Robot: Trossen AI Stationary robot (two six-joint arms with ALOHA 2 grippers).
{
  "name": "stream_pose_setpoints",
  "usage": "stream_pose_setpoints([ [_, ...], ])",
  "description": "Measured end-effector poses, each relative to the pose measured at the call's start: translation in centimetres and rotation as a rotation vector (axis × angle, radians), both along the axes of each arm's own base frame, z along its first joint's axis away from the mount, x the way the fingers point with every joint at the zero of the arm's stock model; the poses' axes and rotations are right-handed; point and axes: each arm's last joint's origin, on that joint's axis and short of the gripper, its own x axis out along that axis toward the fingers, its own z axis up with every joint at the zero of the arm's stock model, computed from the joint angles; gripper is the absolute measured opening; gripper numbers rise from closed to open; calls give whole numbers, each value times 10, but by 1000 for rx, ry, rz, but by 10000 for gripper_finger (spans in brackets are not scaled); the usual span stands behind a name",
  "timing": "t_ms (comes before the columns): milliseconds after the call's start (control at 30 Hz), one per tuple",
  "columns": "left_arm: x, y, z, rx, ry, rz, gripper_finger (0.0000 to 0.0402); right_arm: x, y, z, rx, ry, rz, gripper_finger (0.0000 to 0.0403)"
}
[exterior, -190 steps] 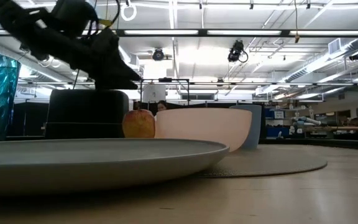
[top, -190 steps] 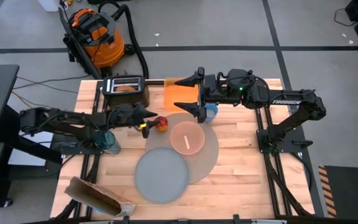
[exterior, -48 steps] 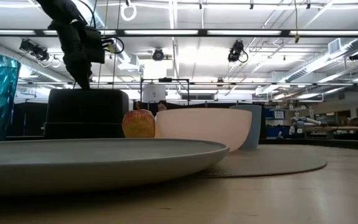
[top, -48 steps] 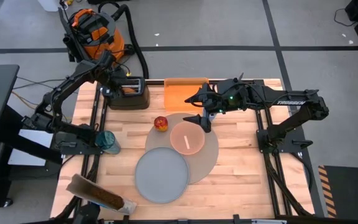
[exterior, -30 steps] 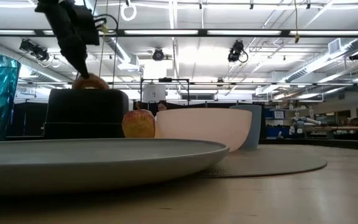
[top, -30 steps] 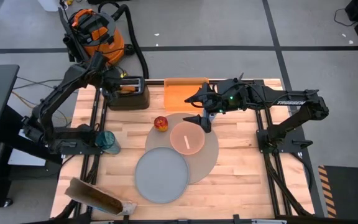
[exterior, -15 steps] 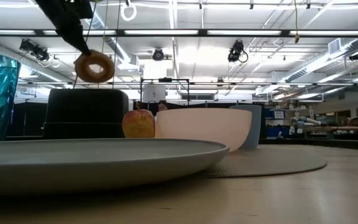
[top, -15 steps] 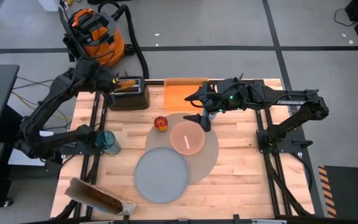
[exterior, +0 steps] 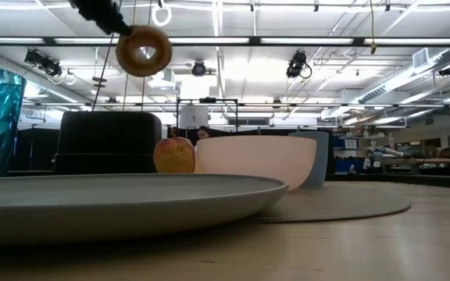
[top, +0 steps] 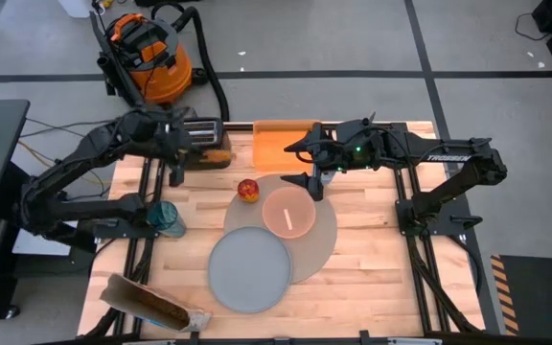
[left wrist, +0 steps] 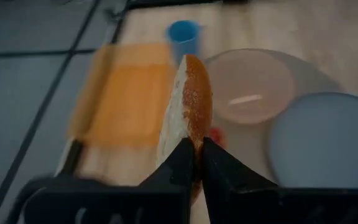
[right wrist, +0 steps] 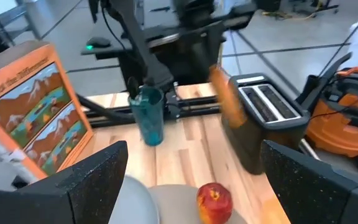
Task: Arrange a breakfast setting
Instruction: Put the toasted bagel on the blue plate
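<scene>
My left gripper (left wrist: 194,149) is shut on a bagel (exterior: 143,51), which hangs high above the black toaster (top: 202,144) at the table's far left. The red-yellow apple (top: 248,190) rests on the round mat (top: 322,244) near its far left edge. On the mat stands the pink bowl (top: 288,213) with the spoon (top: 288,217) lying in it. The grey plate (top: 249,270) overlaps the mat's near left edge. The light-blue cup (left wrist: 184,34) stands by the mat's far edge. My right gripper (top: 311,165) hovers open over that far edge with nothing between its fingers. My left gripper pinches the bagel's rim (left wrist: 191,134) between its two fingers, across the bagel's thickness. In the low view the fingers (exterior: 108,17) slant down onto its upper edge. The bagel hangs on edge below them, its hole showing, lifted clear of the toaster.
A flat orange board (top: 281,142) lies at the far edge beside the toaster. A teal glass (top: 166,218) stands at the left edge. A picture box (top: 151,302) lies at the near left corner. An orange vacuum (top: 147,53) stands on the floor beyond the table.
My left gripper has risen from the toaster's top, drawing the bagel up out of the slot. The bagel now hangs well above the toaster and has drifted a little toward the table's middle. My right gripper has come down a little.
</scene>
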Motion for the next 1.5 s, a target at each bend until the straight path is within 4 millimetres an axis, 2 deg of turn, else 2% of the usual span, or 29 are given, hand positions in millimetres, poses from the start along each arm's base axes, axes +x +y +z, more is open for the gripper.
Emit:
stream_pose_setpoints([
  [200, 29, -25, -8, 20, 51, -184, 24, 0, -1, 1, -16, -10, -45, 374],
  [333, 51, -48, -17, 50, 110, -303, 24, 0, 8, 1, 6, -12, -22, 374],
  [567, 95, -97, -47, 134, 228, -523, 24, -4, 44, -3, 95, 25, 56, 374],
  [767, 122, -142, -74, 209, 282, -632, 25, -15, 82, -14, 148, 132, 67, 367],
  [967, 138, -181, -95, 280, 272, -701, 25, -17, 118, -27, 178, 192, 116, 350],
  [1167, 144, -214, -125, 353, 348, -831, 25, -2, 136, -46, 189, 235, 91, 347],
  [1333, 149, -224, -141, 466, 376, -789, 25, 14, 144, -65, 172, 268, 93, 347],
  [1500, 153, -223, -155, 471, 451, -797, 25, 24, 149, -77, 168, 297, 116, 347],
])
